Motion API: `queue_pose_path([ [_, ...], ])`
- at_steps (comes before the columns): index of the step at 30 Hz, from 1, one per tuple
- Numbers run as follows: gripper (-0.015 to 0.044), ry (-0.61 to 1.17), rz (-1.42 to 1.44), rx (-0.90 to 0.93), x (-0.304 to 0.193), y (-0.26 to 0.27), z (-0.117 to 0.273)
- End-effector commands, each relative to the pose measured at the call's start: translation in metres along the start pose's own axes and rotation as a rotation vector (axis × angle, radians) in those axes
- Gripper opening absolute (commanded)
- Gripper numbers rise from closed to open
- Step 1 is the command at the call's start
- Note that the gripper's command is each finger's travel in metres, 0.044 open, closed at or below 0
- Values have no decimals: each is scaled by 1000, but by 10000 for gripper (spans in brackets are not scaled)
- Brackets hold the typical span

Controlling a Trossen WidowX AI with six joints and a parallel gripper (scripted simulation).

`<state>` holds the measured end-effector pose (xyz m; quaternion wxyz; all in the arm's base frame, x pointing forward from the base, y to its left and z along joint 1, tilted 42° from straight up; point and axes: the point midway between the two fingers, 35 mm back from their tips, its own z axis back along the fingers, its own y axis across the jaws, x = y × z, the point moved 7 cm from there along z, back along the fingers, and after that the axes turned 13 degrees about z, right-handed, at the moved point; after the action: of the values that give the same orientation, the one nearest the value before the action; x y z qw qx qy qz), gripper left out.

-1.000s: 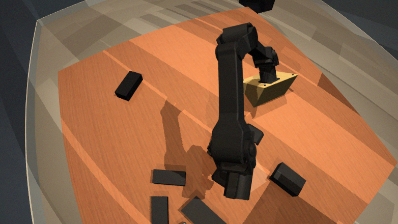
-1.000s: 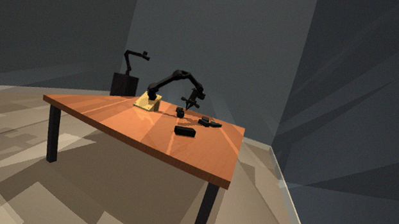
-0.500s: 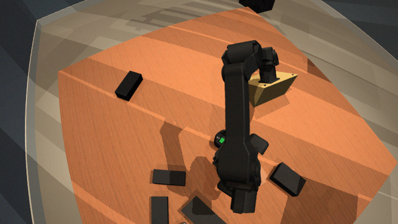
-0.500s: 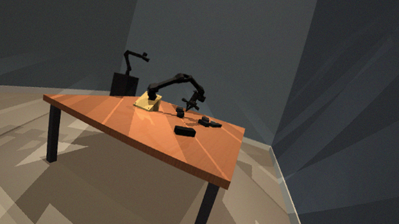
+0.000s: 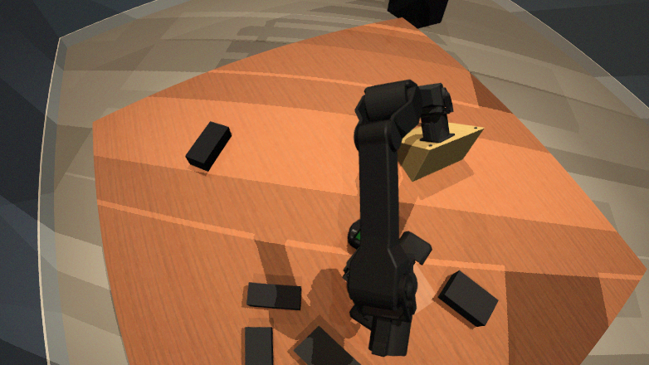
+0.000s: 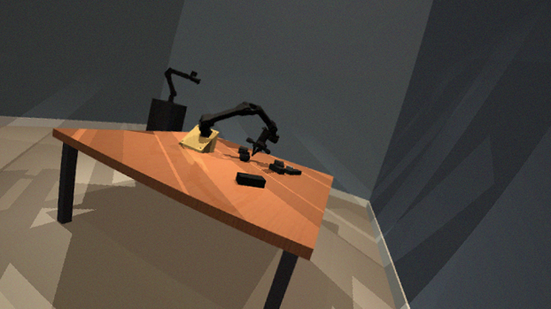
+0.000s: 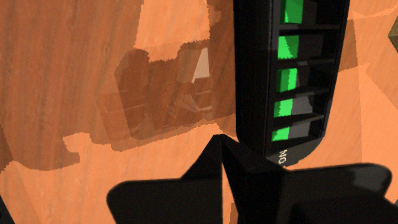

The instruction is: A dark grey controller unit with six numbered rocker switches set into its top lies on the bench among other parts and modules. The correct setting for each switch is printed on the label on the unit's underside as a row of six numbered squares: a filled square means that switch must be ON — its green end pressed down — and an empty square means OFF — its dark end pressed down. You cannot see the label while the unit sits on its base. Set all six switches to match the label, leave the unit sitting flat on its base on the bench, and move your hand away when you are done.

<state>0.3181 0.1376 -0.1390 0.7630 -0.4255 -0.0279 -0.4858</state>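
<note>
Pressing down with the end effector [image 6: 254, 153] [image 7: 219, 139], clenched on nothing, beside the controller unit [image 5: 354, 235] [image 6: 245, 156] [image 7: 253, 75] at upper right of the wrist view, could cause the unit to be tipped by off-centre contact.

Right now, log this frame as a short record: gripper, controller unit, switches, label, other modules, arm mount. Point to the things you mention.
gripper: shut [image 7: 222, 137] [image 6: 253, 154], nothing between the fingertips
controller unit: dark grey, beside the gripper, partly hidden under the arm in the top view [image 5: 353, 236] [image 7: 252, 75] [image 6: 245, 156]
rocker switches: five in the wrist view, green ends visible [image 7: 286, 80]; settings cannot be confirmed
label: not in view
other modules: several dark blocks, one apart near the far-left side in the top view [image 5: 208, 145] [image 6: 250, 179]
arm mount: yellow wedge [image 5: 435, 161] [image 6: 191, 142]
</note>
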Motion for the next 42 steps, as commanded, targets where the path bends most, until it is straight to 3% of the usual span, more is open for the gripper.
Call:
queue_pose_path([
  [1,0,-6,7,-6,0,0,-8],
  [42,0,-6,8,-7,-2,-6,-25],
])
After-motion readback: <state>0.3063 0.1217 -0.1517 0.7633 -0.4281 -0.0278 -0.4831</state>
